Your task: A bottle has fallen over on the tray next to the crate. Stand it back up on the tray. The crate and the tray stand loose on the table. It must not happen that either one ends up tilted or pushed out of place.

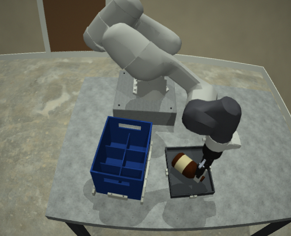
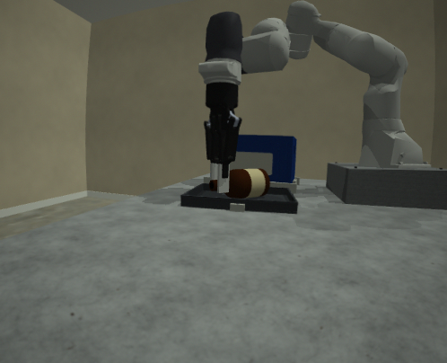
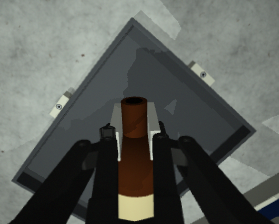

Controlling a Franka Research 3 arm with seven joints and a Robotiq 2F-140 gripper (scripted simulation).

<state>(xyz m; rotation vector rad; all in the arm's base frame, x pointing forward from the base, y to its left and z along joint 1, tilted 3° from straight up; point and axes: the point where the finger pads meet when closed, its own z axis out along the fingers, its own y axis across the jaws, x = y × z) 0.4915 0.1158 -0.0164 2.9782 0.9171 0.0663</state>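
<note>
A brown bottle (image 1: 186,167) with a cream label lies on its side in the dark grey tray, its neck pointing toward the tray's right side. My gripper (image 1: 200,175) reaches straight down and is shut on the bottle's neck. In the wrist view the two pale finger pads press the neck (image 3: 135,120) from both sides, with my gripper (image 3: 134,114) centred over the tray. The exterior view shows the bottle (image 2: 247,182) resting low in the tray (image 2: 239,200) with my gripper (image 2: 219,181) at its left end.
A blue crate (image 1: 121,156) with dividers stands just left of the tray, also seen behind it in the exterior view (image 2: 267,157). The arm's grey base block (image 1: 144,102) sits behind both. The table edge runs along the front.
</note>
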